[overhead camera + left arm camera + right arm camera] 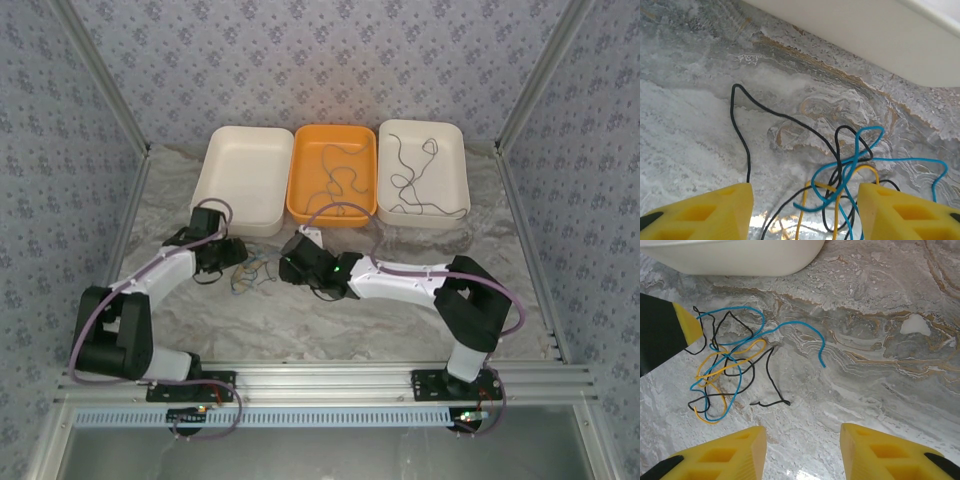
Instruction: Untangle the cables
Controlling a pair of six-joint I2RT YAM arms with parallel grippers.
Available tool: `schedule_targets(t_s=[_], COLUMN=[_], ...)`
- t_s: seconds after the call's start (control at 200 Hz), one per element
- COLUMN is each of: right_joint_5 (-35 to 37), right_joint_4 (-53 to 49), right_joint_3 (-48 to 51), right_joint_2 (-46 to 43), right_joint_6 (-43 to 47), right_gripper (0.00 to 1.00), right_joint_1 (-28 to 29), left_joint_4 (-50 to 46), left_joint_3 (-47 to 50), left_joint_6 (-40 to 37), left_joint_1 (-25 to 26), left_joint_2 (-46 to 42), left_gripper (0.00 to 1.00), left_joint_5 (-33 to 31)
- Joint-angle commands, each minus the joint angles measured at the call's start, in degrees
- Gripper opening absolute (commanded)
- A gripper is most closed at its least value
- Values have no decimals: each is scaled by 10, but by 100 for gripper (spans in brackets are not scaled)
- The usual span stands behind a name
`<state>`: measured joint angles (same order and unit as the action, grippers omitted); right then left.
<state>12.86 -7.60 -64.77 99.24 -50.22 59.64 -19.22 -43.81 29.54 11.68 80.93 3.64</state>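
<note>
The cables (250,275) lay in one small heap on the worktop (330,330), a bit left of the middle and near the white tray (243,178) at the far edge. Black, blue and yellow strands (725,370) crossed over each other many times.

The left claw (805,194) was about half open and hung over the heap (845,185). Strands lay under the gap, but it held nothing. The right claw (802,432) was about half open too. It held nothing and sat just beside the heap.

The strands looked thin, light and bendy, so I think they would spring and curl when lifted. A hard tug would likely pull the knot tighter. They might also slip out of a loose pinch.

A good place to hold looked like the loose blue end (822,362), which stuck out on the right claw's side. The black end (785,402) near it also looked free.
</note>
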Motion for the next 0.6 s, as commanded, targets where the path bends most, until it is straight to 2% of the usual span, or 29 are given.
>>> schedule_targets(t_s=[0.0, 0.06, 0.17, 0.255, 0.395, 0.595], right_joint_5=[9, 10, 8, 8, 1, -37], right_joint_4=[8, 10, 14, 25, 67, 170], right_joint_3=[5, 8, 17, 33, 73, 160], right_joint_2=[-16, -17, -17, -25, -43, -76], right_joint_6=[-13, -14, -16, -20, -23, -35], right_gripper=[44, 44, 43, 41, 39, 38], right_joint_1=[0, -1, -4, -7, -16, -39], left_joint_4=[14, 18, 27, 39, 75, 77], left_joint_3=[-25, -26, -26, -15, 16, -27], left_joint_6=[-12, -11, -11, 2, 52, 106], left_joint_1=[8, 12, 15, 19, 55, 107], left_joint_2=[26, 36, 50, 31, -79, -152], left_gripper=[44, 35, 0, 0, 0, 0], left_joint_5=[3, -11, -5, 15, 47, 84])
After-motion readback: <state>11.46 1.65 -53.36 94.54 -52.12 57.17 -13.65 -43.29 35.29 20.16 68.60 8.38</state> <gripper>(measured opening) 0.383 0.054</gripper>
